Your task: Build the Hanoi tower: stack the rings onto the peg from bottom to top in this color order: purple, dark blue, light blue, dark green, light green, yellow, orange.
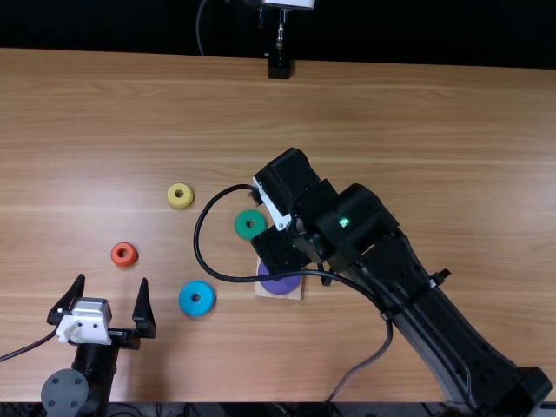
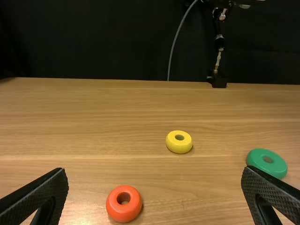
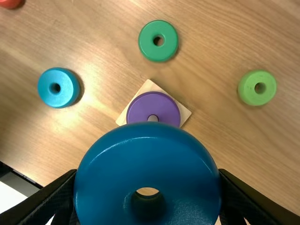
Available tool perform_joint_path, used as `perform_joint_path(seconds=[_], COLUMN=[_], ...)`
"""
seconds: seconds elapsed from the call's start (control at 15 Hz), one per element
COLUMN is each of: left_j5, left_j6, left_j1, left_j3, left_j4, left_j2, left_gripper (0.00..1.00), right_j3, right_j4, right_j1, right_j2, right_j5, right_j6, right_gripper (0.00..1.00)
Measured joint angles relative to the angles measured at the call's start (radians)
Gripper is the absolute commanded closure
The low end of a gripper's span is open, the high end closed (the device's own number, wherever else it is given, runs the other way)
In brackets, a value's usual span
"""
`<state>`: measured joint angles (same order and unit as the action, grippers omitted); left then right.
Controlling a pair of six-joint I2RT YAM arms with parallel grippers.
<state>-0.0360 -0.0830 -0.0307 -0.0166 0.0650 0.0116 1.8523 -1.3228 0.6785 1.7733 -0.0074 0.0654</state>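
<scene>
1. Top view: my left tool (image 1: pixel 112 280) is spread wide; my right tool (image 1: pixel 280 250) is near the purple ring (image 1: pixel 282 286). The light blue ring (image 1: pixel 184 300) lies on the counter (image 1: pixel 417 130).
2. Left wrist view: I see the orange ring (image 2: pixel 124 213), yellow ring (image 2: pixel 179 148) and dark green ring (image 2: pixel 276 168).
3. Right wrist view: my right tool (image 3: pixel 147 174) pinches the dark blue ring (image 3: pixel 147 164). The purple ring surrounds the peg (image 3: pixel 153 118).

From above, the right arm (image 1: pixel 347 228) partly hides the purple ring (image 1: pixel 281 287). The right wrist view crops the orange ring (image 3: pixel 10 3).
</scene>
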Motion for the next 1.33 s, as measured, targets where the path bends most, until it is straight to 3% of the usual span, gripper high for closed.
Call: perform_joint_path(seconds=[1.33], left_j5=[-0.001], left_j6=[0.001], left_j1=[0.000], left_j3=[0.000], left_j4=[0.000], left_j2=[0.000], left_gripper=[0.00], right_j3=[-0.040], right_j4=[0.007], right_j1=[0.000], right_j2=[-0.001], right_j5=[0.000], right_j6=[0.000], right_gripper=[1.00])
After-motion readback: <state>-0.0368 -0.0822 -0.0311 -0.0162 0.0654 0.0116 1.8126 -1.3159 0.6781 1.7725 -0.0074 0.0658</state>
